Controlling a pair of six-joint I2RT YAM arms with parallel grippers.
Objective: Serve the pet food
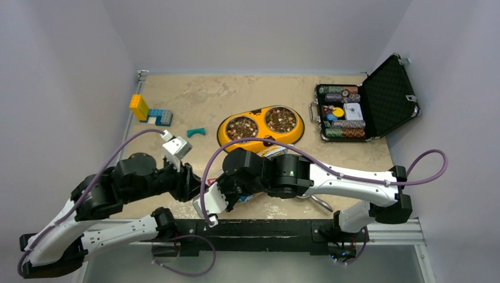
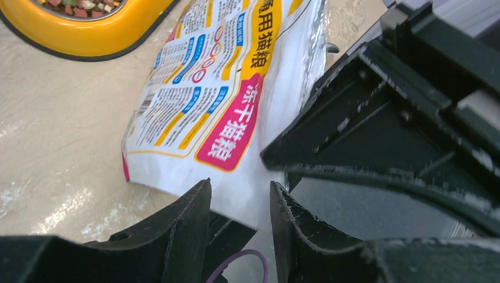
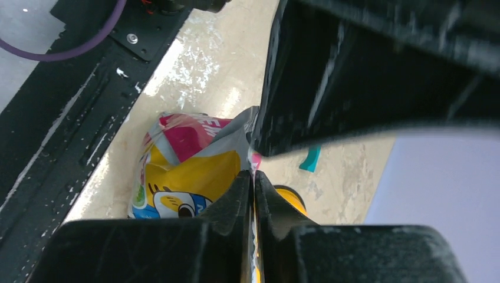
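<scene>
The pet food [image 1: 242,126] is brown kibble filling both cups of a yellow double bowl [image 1: 295,135]; the bowl also shows in the left wrist view [image 2: 88,38]. The pet food bag [image 2: 200,112] is held up over the table near the front edge, mostly hidden under the right arm in the top view [image 1: 269,151]. My right gripper [image 3: 253,177] is shut on the bag's top edge, above its yellow printed front [image 3: 188,177]. My left gripper [image 2: 240,194] is open, its fingers on either side of the bag's white top corner. In the top view the grippers meet at the bag, left [image 1: 191,183] and right [image 1: 229,190].
An open black case of poker chips [image 1: 345,112] stands at the back right. Coloured blocks [image 1: 150,112] and a teal piece [image 1: 196,132] lie at the back left. A grey metal handle [image 1: 320,203] shows under the right arm. The black base rail [image 1: 265,227] runs along the front edge.
</scene>
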